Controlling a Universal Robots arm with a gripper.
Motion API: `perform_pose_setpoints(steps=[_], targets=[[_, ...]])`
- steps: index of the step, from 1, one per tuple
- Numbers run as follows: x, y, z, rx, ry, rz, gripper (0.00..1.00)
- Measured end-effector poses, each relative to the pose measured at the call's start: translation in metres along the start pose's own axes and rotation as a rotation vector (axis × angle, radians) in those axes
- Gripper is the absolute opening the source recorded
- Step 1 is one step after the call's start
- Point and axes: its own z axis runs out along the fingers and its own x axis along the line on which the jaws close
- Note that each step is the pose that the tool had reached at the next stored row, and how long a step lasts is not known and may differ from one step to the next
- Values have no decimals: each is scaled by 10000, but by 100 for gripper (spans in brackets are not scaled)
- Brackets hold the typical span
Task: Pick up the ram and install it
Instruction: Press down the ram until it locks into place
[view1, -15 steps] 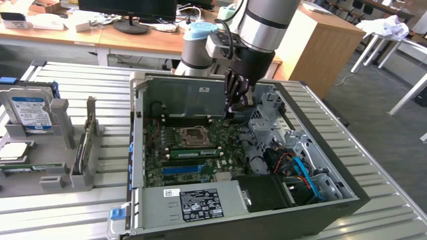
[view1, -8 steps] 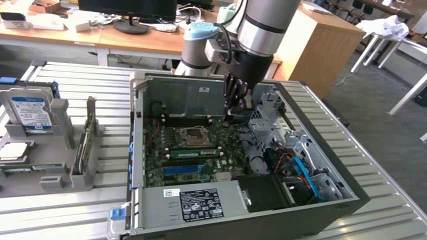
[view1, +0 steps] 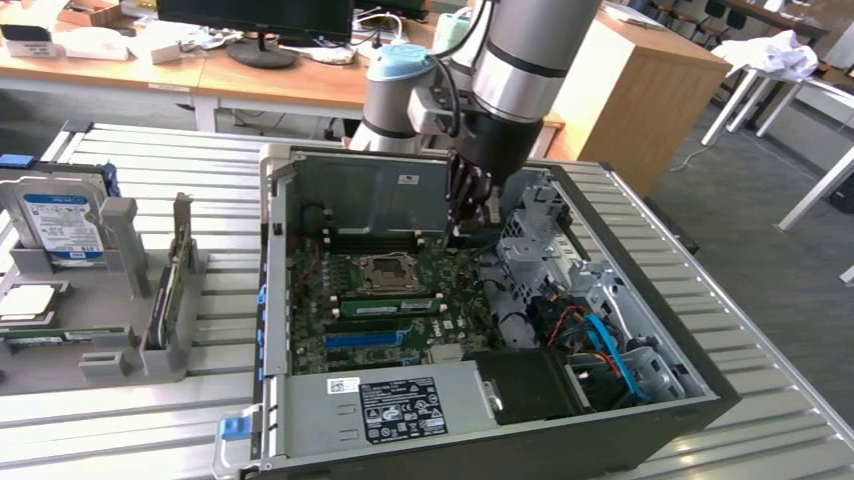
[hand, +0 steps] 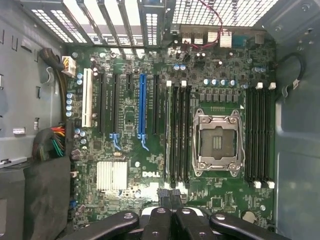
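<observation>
My gripper (view1: 470, 236) hangs inside the open computer case (view1: 274, 300), above the rear part of the green motherboard (view1: 350, 350). In the wrist view its black fingers (hand: 162, 196) are pressed together, and I see nothing between them. A green ram stick (view1: 30, 341) lies in the grey holder (view1: 114, 345) on the exterior view's left, well away from the gripper. Another green stick (view1: 387, 305) stands in a memory slot beside the CPU socket (view1: 387, 270). From the wrist, those slots (hand: 179, 135) run beside the socket (hand: 217, 142), with a second bank of slots (hand: 260, 135) on its other side.
A blue-labelled hard drive (view1: 60, 225) stands upright in the holder. A blue expansion slot (hand: 142, 107) lies among black ones. The power supply (view1: 387, 405) fills the case's near end, with drive cages and cables (view1: 601, 340) on the exterior view's right. The case walls close in around the gripper.
</observation>
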Motion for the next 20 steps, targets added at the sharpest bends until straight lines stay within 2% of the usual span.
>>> perform_pose_setpoints(steps=[20], targets=[[4,-8,226,8,-1,-1,11]])
